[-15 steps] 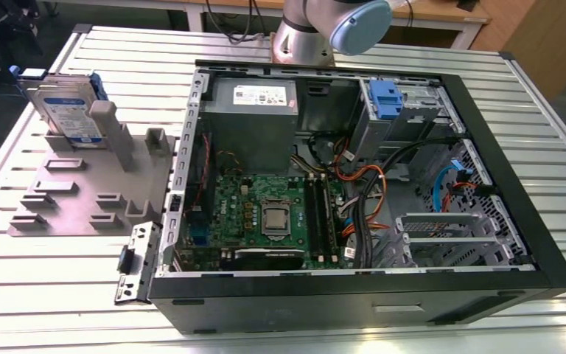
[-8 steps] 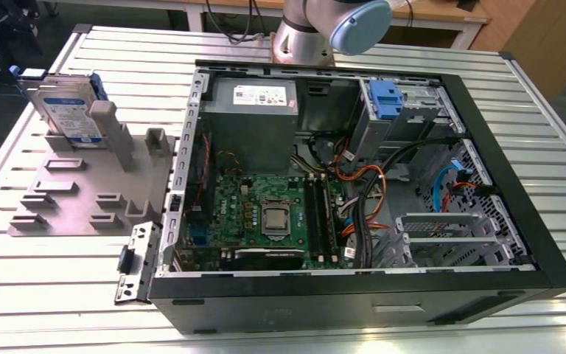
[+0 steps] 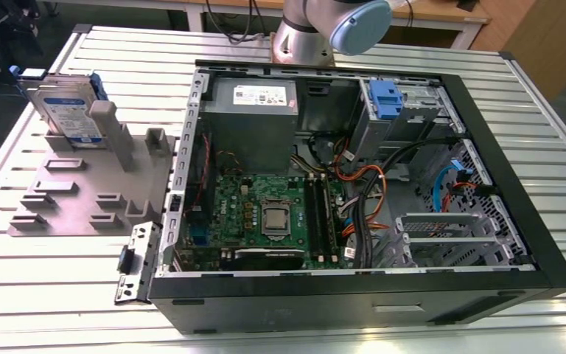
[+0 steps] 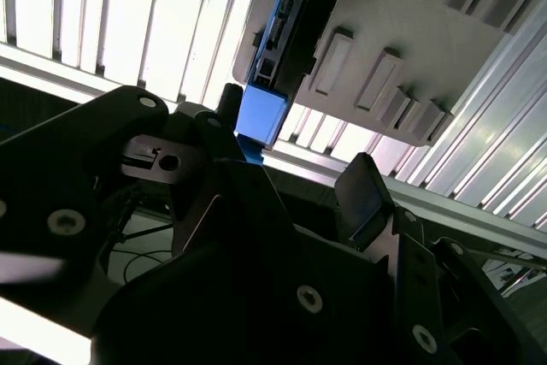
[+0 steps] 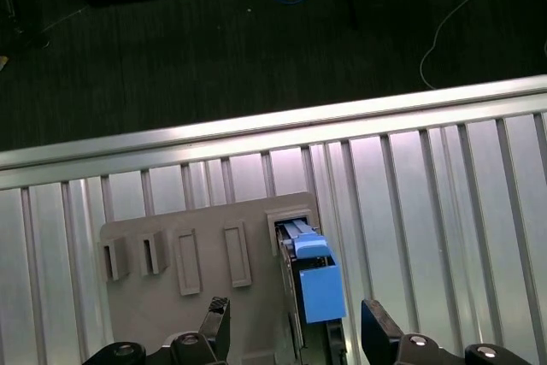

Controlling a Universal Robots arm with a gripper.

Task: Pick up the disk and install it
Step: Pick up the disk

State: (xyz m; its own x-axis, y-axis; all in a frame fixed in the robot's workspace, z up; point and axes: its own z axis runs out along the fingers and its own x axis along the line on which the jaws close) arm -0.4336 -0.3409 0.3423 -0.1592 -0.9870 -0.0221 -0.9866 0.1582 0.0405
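Fingers (image 5: 214, 324) of the claw (image 5: 295, 322) stood wide apart in the first wrist view, holding nothing, pointed straight down. Between and beneath them, not touching, the disk (image 5: 312, 284) stood on edge in a slot of the grey fixture (image 5: 137, 314), blue rail uppermost. In the exterior view the arm (image 3: 327, 29) rose from its base at the far side of the open computer case (image 3: 362, 306). A white-and-blue label faced out on the disk; a white sticker sat on the power supply (image 3: 253, 125). Print on both was too small to read.
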